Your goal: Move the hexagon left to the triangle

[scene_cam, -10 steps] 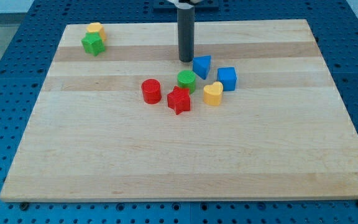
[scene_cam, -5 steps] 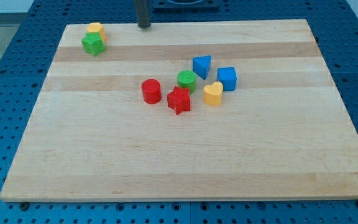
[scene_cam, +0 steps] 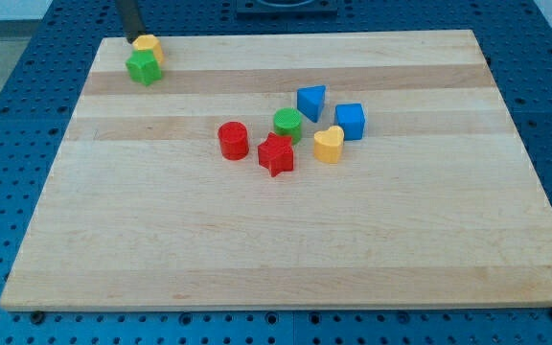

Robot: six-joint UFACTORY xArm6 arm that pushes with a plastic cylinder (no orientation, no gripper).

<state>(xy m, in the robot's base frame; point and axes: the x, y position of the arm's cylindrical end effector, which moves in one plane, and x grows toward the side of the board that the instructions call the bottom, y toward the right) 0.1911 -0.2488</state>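
Observation:
A yellow hexagon block (scene_cam: 149, 45) sits at the board's top left corner, touching a green star block (scene_cam: 144, 67) just below it. A blue triangle block (scene_cam: 311, 101) lies right of the board's centre, far from the hexagon. My tip (scene_cam: 132, 39) is at the top left, just left of the yellow hexagon, close to or touching it.
A cluster lies near the triangle: a green cylinder (scene_cam: 288, 124), a blue cube (scene_cam: 350, 121), a yellow heart (scene_cam: 329, 145), a red star (scene_cam: 276, 154) and a red cylinder (scene_cam: 234, 140). The wooden board (scene_cam: 257, 249) rests on a blue perforated table.
My tip moved from beside the blue triangle up to the top edge, then left to the yellow hexagon. No block has moved.

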